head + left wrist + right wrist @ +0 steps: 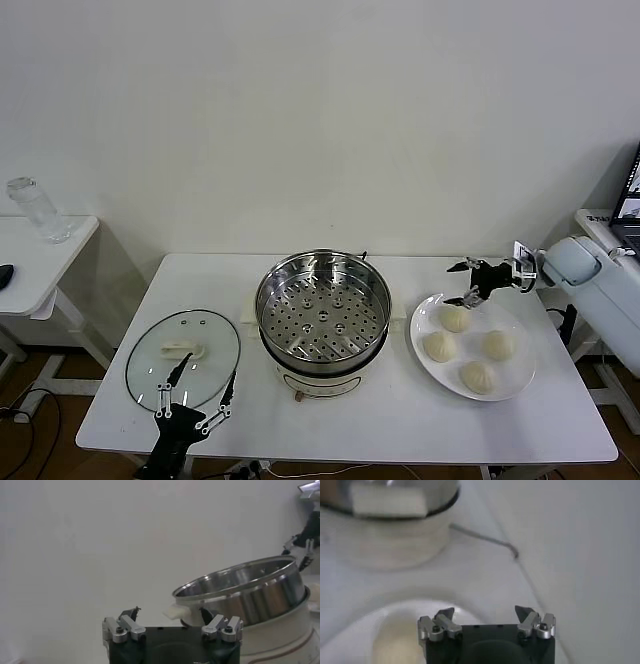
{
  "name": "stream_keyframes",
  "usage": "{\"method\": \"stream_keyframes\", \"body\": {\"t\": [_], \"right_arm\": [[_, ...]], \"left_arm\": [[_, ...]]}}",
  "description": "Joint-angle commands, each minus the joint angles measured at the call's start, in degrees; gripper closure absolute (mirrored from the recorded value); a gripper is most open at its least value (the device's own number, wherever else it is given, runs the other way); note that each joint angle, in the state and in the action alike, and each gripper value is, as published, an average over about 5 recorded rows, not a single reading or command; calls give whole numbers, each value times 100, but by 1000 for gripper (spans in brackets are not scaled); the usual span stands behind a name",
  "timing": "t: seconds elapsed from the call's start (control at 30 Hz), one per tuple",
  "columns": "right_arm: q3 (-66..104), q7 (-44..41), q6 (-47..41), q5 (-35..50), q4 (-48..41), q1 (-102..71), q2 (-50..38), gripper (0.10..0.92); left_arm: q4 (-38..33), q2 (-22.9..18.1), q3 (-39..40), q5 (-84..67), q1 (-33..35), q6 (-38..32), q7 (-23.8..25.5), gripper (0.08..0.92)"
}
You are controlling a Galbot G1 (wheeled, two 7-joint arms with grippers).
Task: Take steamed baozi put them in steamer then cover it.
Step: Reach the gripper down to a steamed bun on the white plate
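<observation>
Head view: the right gripper [468, 282], fingers spread wide, hovers just above four steamed baozi [456, 318] on a plate [423, 350]; the left gripper [196, 390] (also wide) waits by the cover [183, 355].

Left wrist view: the steamer [245, 591] stands ahead.

Right wrist view: one bun lies below.

Four cream-white baozi [471, 346] lay on a white plate [523, 385]; the perforated steamer [322, 305] shone silver.

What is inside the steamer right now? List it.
Nothing: the steamer shows only its bare perforated tray. All four baozi sit on the white plate, and the glass lid lies on the table. Below the tray is hidden.
</observation>
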Motion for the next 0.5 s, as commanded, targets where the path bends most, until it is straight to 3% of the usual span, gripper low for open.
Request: {"method": "stream_keyframes", "body": {"t": [0.03,0.5], "right_arm": [[-739,-895,277,-1143,-714,781,287,203],[-562,-797,656,-1996,-1470,557,1155,203]], "left_arm": [[-10,-5,-52,-9,25,-6,-2,177],[5,-94,-71,-70,120,-21,-3,177]]}}
